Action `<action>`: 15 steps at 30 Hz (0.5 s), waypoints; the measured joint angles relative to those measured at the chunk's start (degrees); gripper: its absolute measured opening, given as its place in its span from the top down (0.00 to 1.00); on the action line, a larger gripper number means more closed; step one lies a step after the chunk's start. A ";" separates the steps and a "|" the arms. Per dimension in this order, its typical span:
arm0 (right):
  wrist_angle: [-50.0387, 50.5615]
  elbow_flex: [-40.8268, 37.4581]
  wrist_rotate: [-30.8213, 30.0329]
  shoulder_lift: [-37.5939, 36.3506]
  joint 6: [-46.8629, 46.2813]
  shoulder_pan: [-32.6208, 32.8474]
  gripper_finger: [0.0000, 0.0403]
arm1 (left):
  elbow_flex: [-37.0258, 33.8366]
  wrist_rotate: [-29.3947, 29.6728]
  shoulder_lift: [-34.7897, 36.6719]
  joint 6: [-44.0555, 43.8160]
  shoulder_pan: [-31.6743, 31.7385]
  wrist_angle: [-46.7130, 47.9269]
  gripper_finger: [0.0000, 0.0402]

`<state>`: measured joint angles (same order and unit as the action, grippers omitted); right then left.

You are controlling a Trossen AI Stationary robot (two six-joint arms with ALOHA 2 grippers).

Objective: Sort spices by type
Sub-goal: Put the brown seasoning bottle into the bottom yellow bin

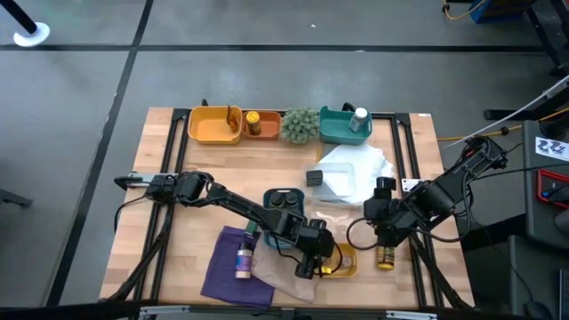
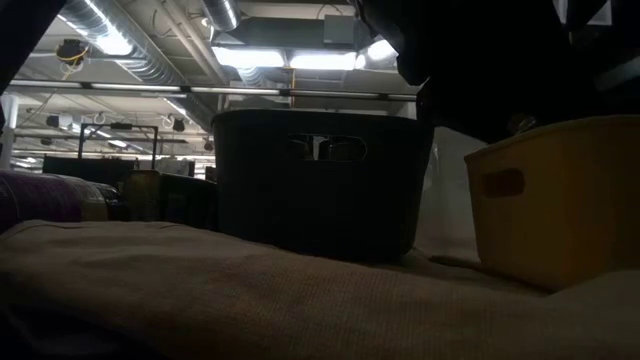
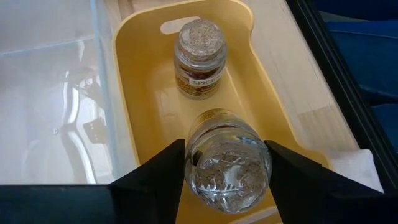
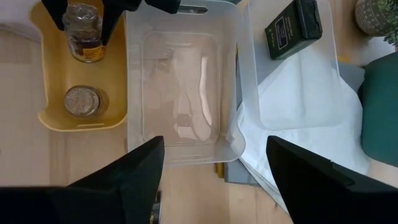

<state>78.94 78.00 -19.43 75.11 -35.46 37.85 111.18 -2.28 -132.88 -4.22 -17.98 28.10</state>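
Left gripper [image 1: 313, 264] is positioned over the small yellow tray [image 1: 345, 264]; right gripper [image 1: 384, 233] is above a spice jar [image 1: 385, 258].

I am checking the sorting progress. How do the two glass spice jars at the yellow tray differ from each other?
The held jar sits between the left gripper fingers, above the yellow tray; the other jar stands free and upright on the tray floor. The free jar shows a label reading SPICE; the held jar's label is hidden. Both are clear glass with similar speckled tops.

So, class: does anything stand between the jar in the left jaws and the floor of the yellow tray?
Nothing visible: the left gripper holds the jar over bare yellow tray floor; the second jar stands farther along.
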 joint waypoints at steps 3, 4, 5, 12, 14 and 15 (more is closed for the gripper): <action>0.02 0.00 0.13 -0.02 0.00 -0.01 0.30 | 0.00 0.08 0.00 0.46 0.02 -0.02 0.52; 0.02 0.00 0.14 -0.02 0.00 0.01 0.30 | 0.02 0.36 0.00 0.71 0.07 -0.02 0.52; 0.00 0.00 0.14 -0.02 0.00 0.01 0.30 | 0.00 0.67 0.00 1.01 0.04 -0.02 0.52; 0.01 0.00 1.08 -0.02 -0.01 0.01 0.30 | 0.04 0.87 0.00 1.49 -0.10 1.96 0.52; 0.02 0.00 1.09 -0.02 -0.01 0.00 0.30 | 0.04 0.92 0.02 1.39 -0.15 3.25 0.52; 0.02 0.00 1.08 -0.02 0.00 0.00 0.30 | 0.04 0.90 0.06 1.39 -0.17 3.90 0.52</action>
<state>78.96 78.00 -18.35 75.09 -35.47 37.85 111.22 -1.39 -132.82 -2.83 -18.15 32.00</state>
